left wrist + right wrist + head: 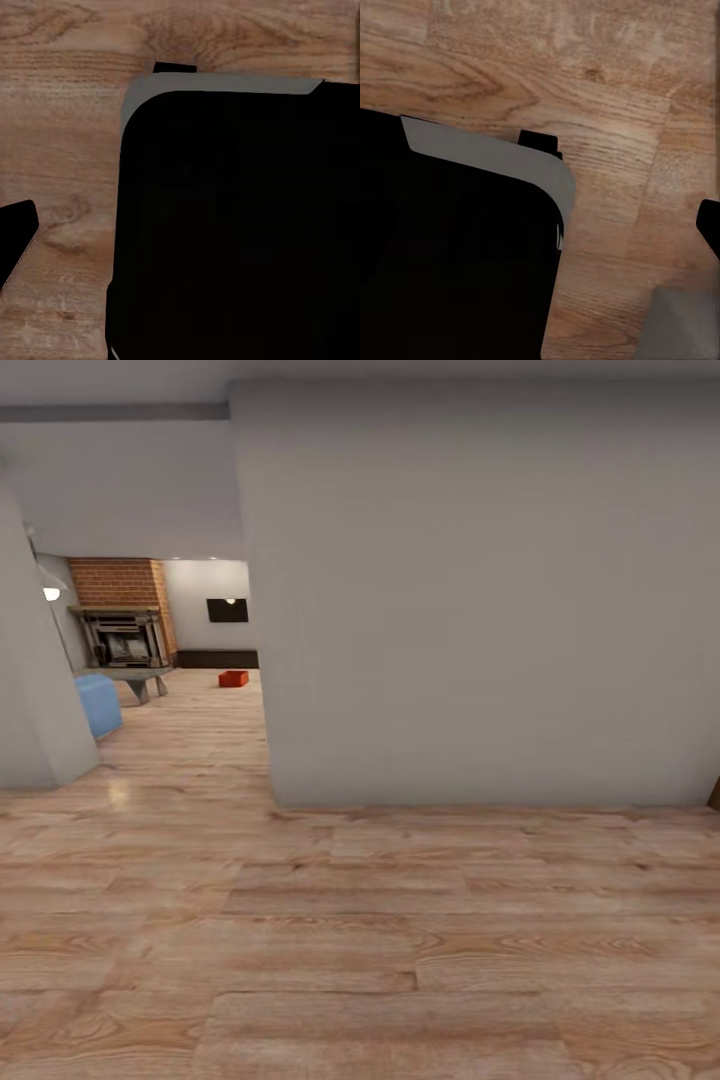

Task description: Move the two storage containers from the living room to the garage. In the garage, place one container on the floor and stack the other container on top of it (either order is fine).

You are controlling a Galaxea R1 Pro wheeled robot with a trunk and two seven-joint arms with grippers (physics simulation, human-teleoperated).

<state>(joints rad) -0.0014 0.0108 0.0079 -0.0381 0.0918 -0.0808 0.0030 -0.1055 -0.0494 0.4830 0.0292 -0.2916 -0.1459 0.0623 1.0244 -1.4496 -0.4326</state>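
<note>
Though one orange-red container [233, 678] sits far off on the living room planks [360, 920] past the grey wall [480, 590], nothing seems carried yet. Both grippers' openings: cannot tell; fetching, hauling, stacking all remain.

Head view. A wall block [480, 590] stands ahead on the plank floor [360, 940]. Left of the wall block, an opening leads into the living room [170, 660]. Beyond it: storage container [233, 678] on the floor; sofa [98, 703] farther left; fireplace [122, 635] behind the sofa; low cabinet [217, 658] behind the container.
</note>
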